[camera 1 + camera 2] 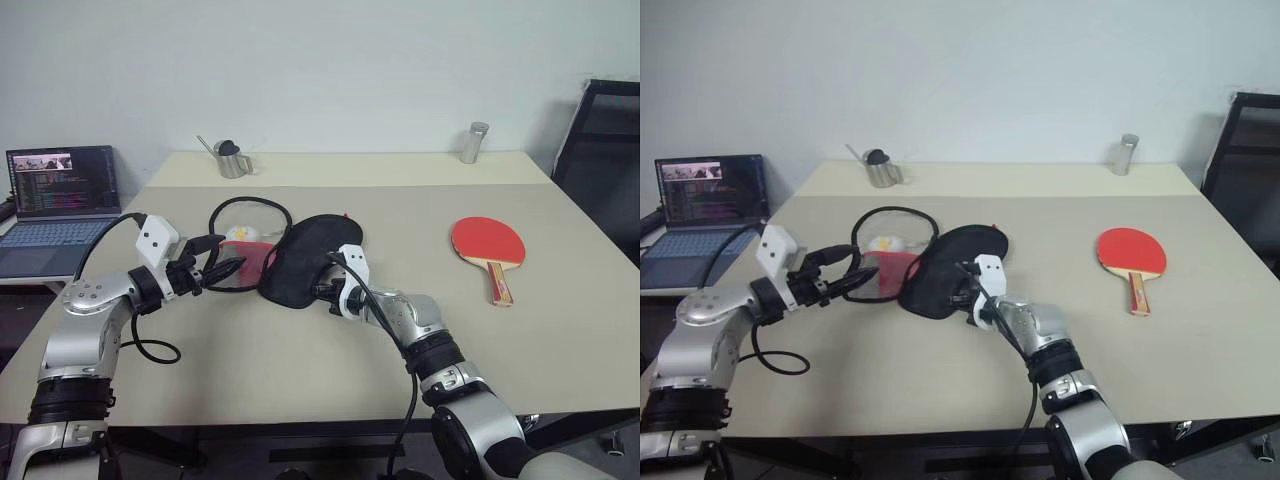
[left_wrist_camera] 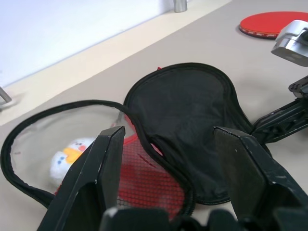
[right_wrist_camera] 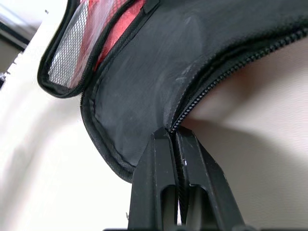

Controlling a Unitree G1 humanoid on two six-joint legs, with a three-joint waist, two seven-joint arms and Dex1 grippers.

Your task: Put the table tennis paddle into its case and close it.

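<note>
Nearest us, our left gripper point(image 1: 222, 262) hovers with its fingers point(image 2: 98, 180) spread wide at the open mouth of the case point(image 1: 305, 260), gripping nothing. Just right of it, our right gripper point(image 1: 322, 290) is pinched tight on the case's zipper edge point(image 3: 211, 77), fingers pressed together on the black fabric. We see the case lying unzipped mid-table, red mesh lining point(image 2: 144, 175) exposed. Well apart to the right, the paddle point(image 1: 488, 243) lies flat on the table point(image 1: 300, 370), handle toward us.
</note>
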